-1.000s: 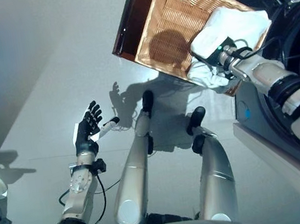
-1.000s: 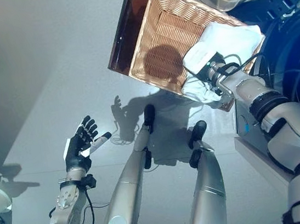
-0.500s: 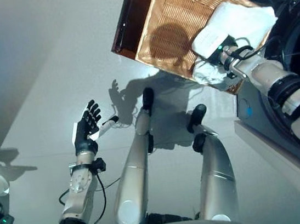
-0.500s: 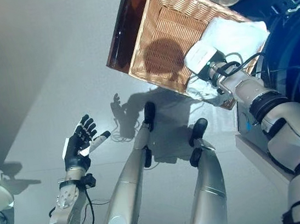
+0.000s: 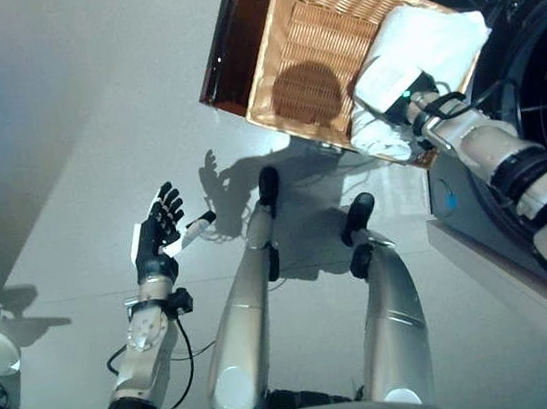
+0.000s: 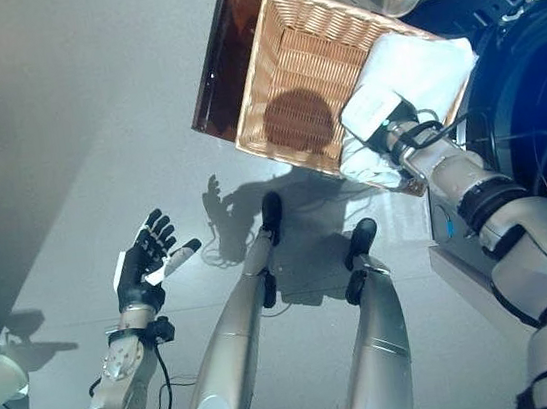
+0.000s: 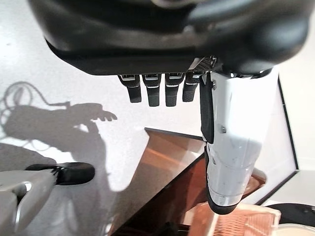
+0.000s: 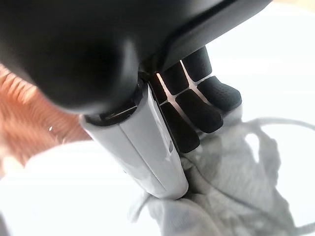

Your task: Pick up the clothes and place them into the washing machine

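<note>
Grasp step: my right hand (image 8: 172,113) has fingers and thumb pinched on the white cloth (image 5: 428,38) in the woven wicker basket (image 5: 308,44), far right. Left hand (image 5: 157,235) idle, fingers spread. Next I'd lift and swing right to the dark washing-machine drum (image 5: 542,98).

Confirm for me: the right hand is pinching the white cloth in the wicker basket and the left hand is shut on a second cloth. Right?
Partly. The left hand holds nothing: the left wrist view shows its fingers over bare floor. The right hand does pinch the white cloth in the wicker basket.

A pale grey floor (image 5: 64,141) lies crossed by shadows, with a dark brown panel (image 5: 233,48) standing on it.
</note>
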